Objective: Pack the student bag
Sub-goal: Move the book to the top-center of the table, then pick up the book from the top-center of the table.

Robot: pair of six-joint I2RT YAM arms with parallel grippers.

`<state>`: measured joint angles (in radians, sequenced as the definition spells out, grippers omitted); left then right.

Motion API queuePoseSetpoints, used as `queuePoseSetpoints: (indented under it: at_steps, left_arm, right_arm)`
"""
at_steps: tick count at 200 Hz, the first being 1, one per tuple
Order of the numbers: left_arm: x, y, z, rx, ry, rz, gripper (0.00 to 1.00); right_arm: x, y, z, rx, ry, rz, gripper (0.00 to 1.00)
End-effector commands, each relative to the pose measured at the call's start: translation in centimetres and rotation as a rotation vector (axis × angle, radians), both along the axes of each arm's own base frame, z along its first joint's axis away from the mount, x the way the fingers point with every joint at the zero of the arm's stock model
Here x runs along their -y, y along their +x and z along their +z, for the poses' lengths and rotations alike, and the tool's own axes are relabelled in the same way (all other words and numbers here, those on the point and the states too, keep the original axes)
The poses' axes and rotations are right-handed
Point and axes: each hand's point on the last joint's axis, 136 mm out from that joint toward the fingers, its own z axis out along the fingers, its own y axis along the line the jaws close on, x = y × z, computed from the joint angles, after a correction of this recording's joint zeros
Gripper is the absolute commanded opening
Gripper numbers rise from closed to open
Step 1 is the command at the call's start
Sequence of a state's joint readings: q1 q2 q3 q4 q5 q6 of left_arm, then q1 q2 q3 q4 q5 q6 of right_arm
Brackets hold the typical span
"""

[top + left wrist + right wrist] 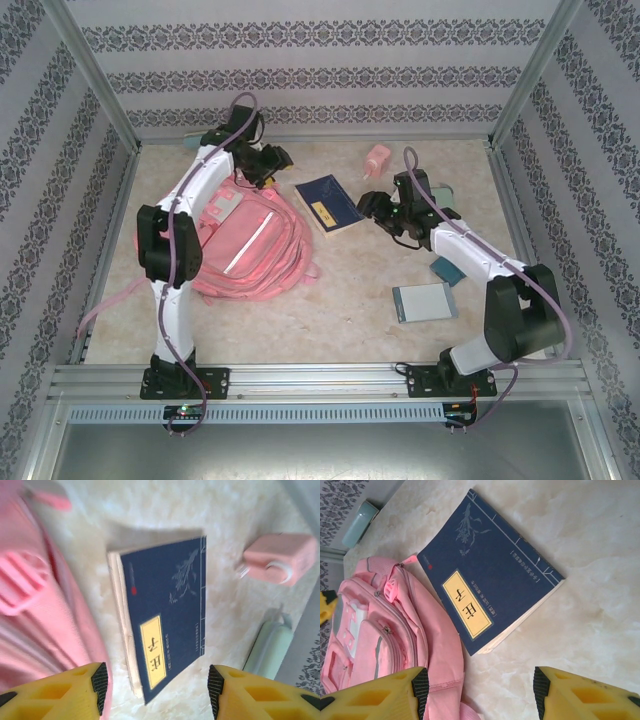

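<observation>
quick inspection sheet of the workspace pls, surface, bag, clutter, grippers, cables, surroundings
surface: pale marbled table, no spills seen
job's things: student bag lies flat on the left side, front pockets up; cannot tell whether the main zip is open
clutter: dark blue book close beside the bag; pink item behind the book; grey notebook at the near right; pale green case by the back wall
grippers: left gripper open and empty, left of the book's far end; right gripper open and empty, facing the book
cables: purple cables run along both arms, no snag seen
surroundings: patterned walls on three sides, metal rail at the near edge
</observation>
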<state>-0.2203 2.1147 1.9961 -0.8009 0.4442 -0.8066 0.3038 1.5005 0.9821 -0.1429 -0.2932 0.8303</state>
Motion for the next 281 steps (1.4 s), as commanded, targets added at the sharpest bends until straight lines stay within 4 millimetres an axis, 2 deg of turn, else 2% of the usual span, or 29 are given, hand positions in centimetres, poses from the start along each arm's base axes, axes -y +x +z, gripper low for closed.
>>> queuePoseSetpoints:
  at_steps: [1,32,73,99,141,174,189,218,253,281]
  left_arm:
    - [-0.1,-1.0,0.1,-0.004,0.036,-0.064,0.59]
    - [0.5,0.7,-0.7,0.022,0.022,-0.091,0.59]
    - [1.3,3.9,-3.8,0.038,0.013,-0.091,0.58]
    - [2.2,4.7,-6.0,0.004,0.004,-0.096,0.57]
    - [4.6,2.7,-8.6,-0.071,0.016,-0.116,0.57]
    - [6.2,0.6,-10.2,-0.12,0.021,-0.089,0.56]
    - [6.3,-0.2,-11.1,-0.145,0.047,-0.075,0.56]
    - [7.3,-1.0,-13.0,-0.197,0.03,-0.069,0.5]
    - [7.3,-1.2,-13.8,-0.209,0.073,-0.081,0.38]
    - [6.9,-1.1,-14.4,-0.213,0.107,-0.095,0.34]
  right_arm:
    - [-1.1,0.3,-0.4,0.014,0.015,0.035,0.59]
    - [-1.6,0.9,-1.0,0.004,0.009,0.052,0.57]
    - [-3.3,1.7,-2.4,-0.023,-0.006,0.098,0.53]
    - [-3.9,2.9,-3.2,-0.028,-0.024,0.115,0.52]
    - [-4.6,5.7,-4.2,-0.024,-0.069,0.156,0.53]
    - [-3.4,8.4,-5.5,-0.037,-0.105,0.137,0.52]
    - [-2.9,9.6,-6.3,-0.05,-0.121,0.138,0.52]
    - [-2.0,11.2,-7.8,-0.07,-0.152,0.141,0.53]
    - [-1.8,11.8,-10.6,-0.129,-0.194,0.198,0.55]
    - [-1.7,11.1,-12.2,-0.159,-0.222,0.226,0.56]
